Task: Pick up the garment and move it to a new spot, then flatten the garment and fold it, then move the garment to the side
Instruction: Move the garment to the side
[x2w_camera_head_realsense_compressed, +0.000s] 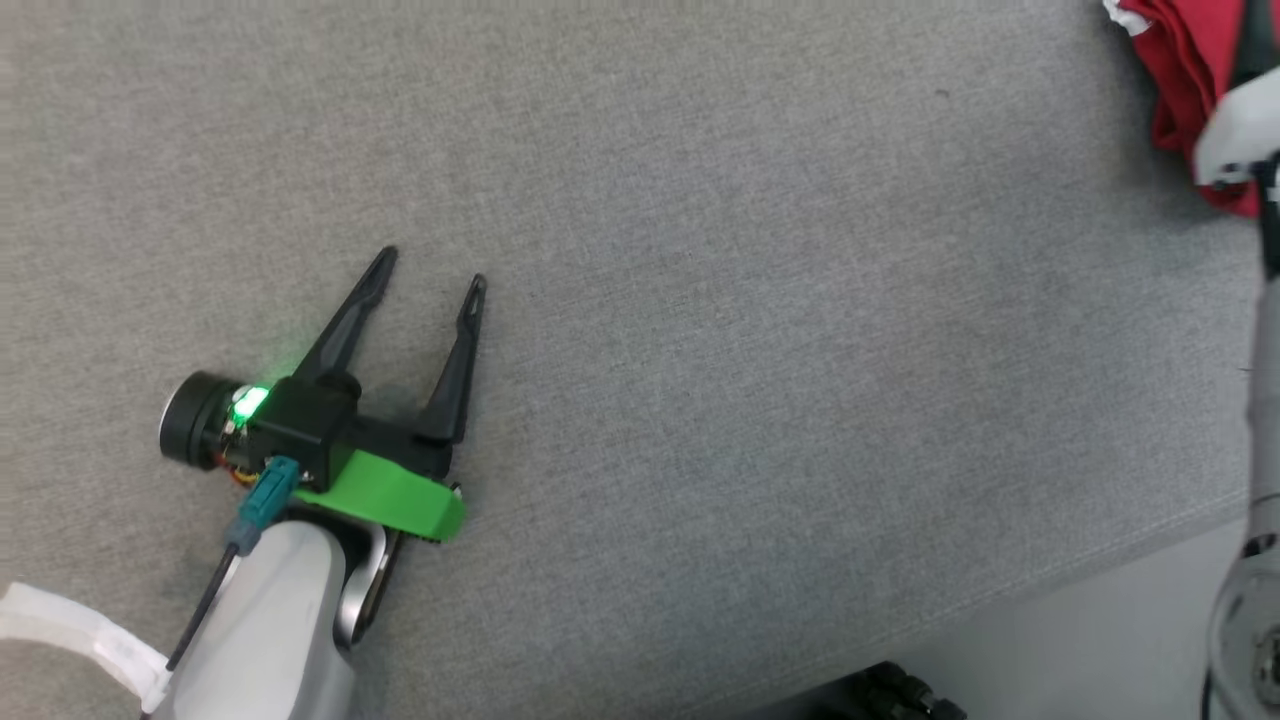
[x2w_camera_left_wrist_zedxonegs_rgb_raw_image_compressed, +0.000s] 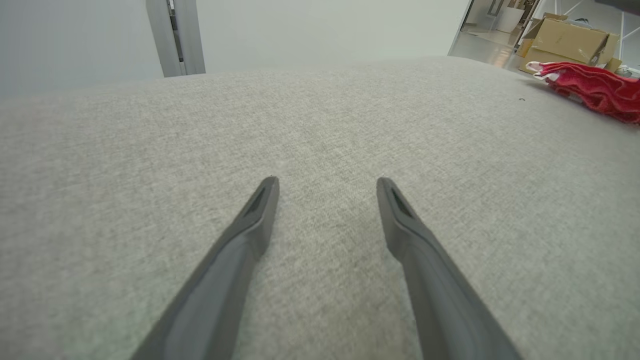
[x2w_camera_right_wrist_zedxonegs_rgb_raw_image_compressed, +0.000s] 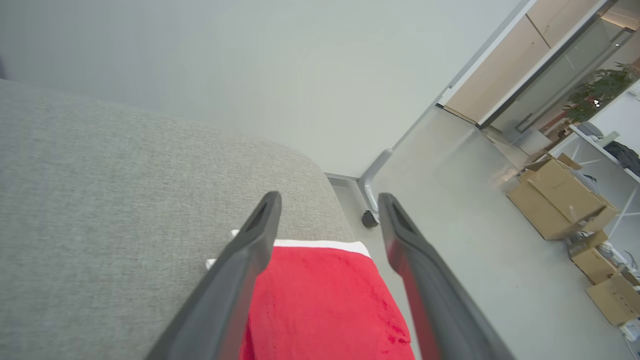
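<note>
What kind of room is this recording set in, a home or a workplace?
Probably an office or lab space, not a home: cardboard boxes stand on a bare pale floor, a potted plant sits by glazed doors, and the grey fabric work surface looks purpose-built.

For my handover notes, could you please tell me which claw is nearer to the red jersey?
Right. The right claw hangs open directly over the jersey at the corner of the cushion; the left claw sits open over bare cushion, well away from it.
</note>
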